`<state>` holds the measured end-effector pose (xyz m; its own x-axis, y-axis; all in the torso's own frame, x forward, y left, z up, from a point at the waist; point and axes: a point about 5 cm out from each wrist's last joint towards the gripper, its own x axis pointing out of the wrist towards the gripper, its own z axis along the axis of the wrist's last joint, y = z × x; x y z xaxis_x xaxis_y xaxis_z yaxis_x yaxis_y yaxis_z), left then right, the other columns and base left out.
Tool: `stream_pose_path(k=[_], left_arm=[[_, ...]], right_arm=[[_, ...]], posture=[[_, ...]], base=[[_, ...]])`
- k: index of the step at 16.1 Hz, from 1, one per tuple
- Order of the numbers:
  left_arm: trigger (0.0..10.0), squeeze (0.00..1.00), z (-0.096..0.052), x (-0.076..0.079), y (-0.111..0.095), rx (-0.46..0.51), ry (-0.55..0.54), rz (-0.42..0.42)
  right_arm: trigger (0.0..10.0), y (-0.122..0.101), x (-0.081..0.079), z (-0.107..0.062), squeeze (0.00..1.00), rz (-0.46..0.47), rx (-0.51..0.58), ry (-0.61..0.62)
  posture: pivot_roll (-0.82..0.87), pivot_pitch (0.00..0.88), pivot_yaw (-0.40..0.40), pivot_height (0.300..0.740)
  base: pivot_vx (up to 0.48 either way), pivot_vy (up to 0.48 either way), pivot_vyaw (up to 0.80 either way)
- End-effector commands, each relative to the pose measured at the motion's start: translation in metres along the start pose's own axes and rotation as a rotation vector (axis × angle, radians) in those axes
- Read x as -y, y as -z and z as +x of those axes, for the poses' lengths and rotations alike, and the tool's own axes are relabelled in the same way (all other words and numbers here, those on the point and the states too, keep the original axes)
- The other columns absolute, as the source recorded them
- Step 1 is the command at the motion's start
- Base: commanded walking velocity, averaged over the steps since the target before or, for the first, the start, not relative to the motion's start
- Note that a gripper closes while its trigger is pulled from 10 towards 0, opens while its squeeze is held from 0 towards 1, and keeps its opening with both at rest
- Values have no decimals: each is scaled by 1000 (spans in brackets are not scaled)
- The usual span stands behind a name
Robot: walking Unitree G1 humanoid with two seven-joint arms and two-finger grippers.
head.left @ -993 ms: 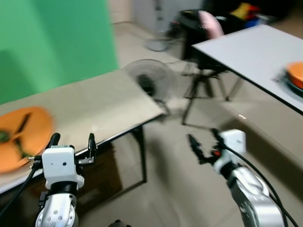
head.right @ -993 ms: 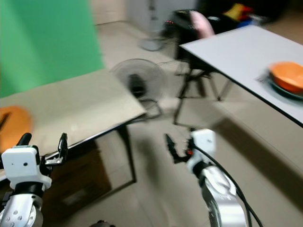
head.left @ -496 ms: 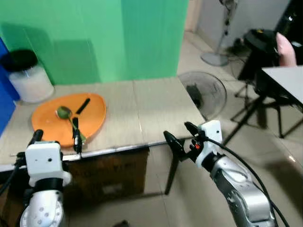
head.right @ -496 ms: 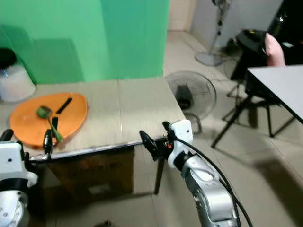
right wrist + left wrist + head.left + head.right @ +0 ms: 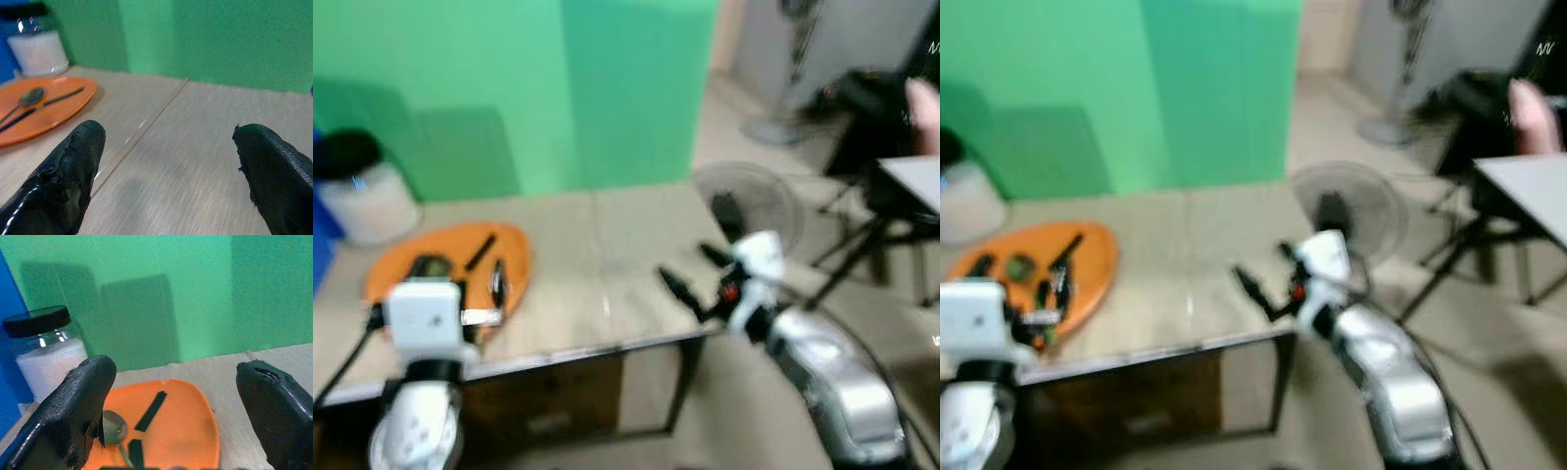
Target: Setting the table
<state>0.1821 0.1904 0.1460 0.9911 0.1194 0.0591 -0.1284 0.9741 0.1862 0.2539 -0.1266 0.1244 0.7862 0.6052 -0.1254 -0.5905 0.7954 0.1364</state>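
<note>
An orange tray (image 5: 450, 262) lies on the left part of a beige wooden table (image 5: 597, 264). On it rest a spoon (image 5: 115, 427) and two black strips (image 5: 150, 411). My left gripper (image 5: 460, 279) is open over the tray's near edge, with nothing between its fingers (image 5: 85, 396). My right gripper (image 5: 695, 271) is open, low over the table's right part, pointing toward the tray (image 5: 39, 107), and it holds nothing. The head views are blurred.
A jar (image 5: 46, 350) with a black lid and white contents stands behind the tray, against a green wall (image 5: 509, 88). A floor fan (image 5: 744, 201) stands past the table's right end. A white table (image 5: 911, 181) and a dark seat (image 5: 871, 98) lie further right.
The camera has swung left from the white table to the beige table and tray. In the last half second both grippers rose over the tabletop, the left one above the tray's edge.
</note>
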Motion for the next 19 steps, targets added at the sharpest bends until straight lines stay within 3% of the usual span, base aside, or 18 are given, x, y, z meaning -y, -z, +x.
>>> stream_pose_path(k=[1, 4, 6, 7, 8, 9, 10, 11, 12, 13, 14, 15, 16, 19], left_arm=[[10000, 0, -1, -4, -3, -11, -19, -8], [10000, 0, -1, -8, 4, -100, -116, 9], [10000, 0, 5, -11, 5, -174, -159, -32], [10000, 459, 15, -12, 1, -205, -174, -97], [10000, 1000, 21, -13, -1, -218, -164, -137], [10000, 1000, 27, -15, -2, -232, -163, -139], [10000, 1000, 39, -23, -1, -303, -197, -91], [10000, 1000, 45, -29, 4, -382, -250, -101], [10000, 655, 49, -32, 7, -461, -277, -109], [10000, 165, 57, -35, 7, -475, -289, -159], [10000, 0, 64, -37, 9, -516, -281, -161], [10000, 0, 66, -36, 11, -531, -272, -175], [10000, 0, 74, -29, 10, -549, -175, -172], [10000, 0, 80, -17, 3, -574, -99, -184]], right_arm=[[10000, -11, -7, 5, 0, -13, 22, -57], [10000, -15, -8, 4, 0, -23, 14, -105], [10000, -18, -9, 5, 0, -63, -11, -161], [10000, -23, -15, 6, 0, -88, -32, -256], [10000, -26, -17, 6, 0, -102, -51, -303], [10000, -29, -18, 6, 0, -118, -69, -347], [10000, -35, -18, 5, 0, -160, -89, -418], [10000, -38, -18, 6, 0, -190, -96, -446], [10000, -40, -16, 6, 0, -216, -101, -464], [10000, -44, -14, 8, 0, -222, -102, -471], [10000, -46, -12, 9, 0, -229, -103, -478], [10000, -47, -12, 10, 0, -232, -106, -486], [10000, -50, -12, 10, 0, -242, -114, -506], [10000, -50, -11, 6, 0, -243, -131, -538]], posture=[[-11, 28, 1, 740], [-15, 26, -7, 740], [-11, 27, -18, 740], [-9, 27, -23, 740], [-9, 27, -23, 740], [-8, 27, -28, 740], [-7, 24, -31, 740], [-6, 21, -31, 740], [-6, 21, -31, 740], [-6, 21, -31, 740], [-8, 16, -28, 740], [-11, 14, -25, 740], [-18, 15, -20, 740], [-20, 16, -12, 740]], base=[[0, 0, 0], [0, 0, 0], [0, 0, 0], [0, 0, 0], [0, 0, 0], [0, 0, 0], [0, 0, 0], [0, 0, 0], [0, 0, 0], [0, 0, 0], [0, 0, 0], [0, 0, 0], [0, 0, 0], [0, 0, 0]])
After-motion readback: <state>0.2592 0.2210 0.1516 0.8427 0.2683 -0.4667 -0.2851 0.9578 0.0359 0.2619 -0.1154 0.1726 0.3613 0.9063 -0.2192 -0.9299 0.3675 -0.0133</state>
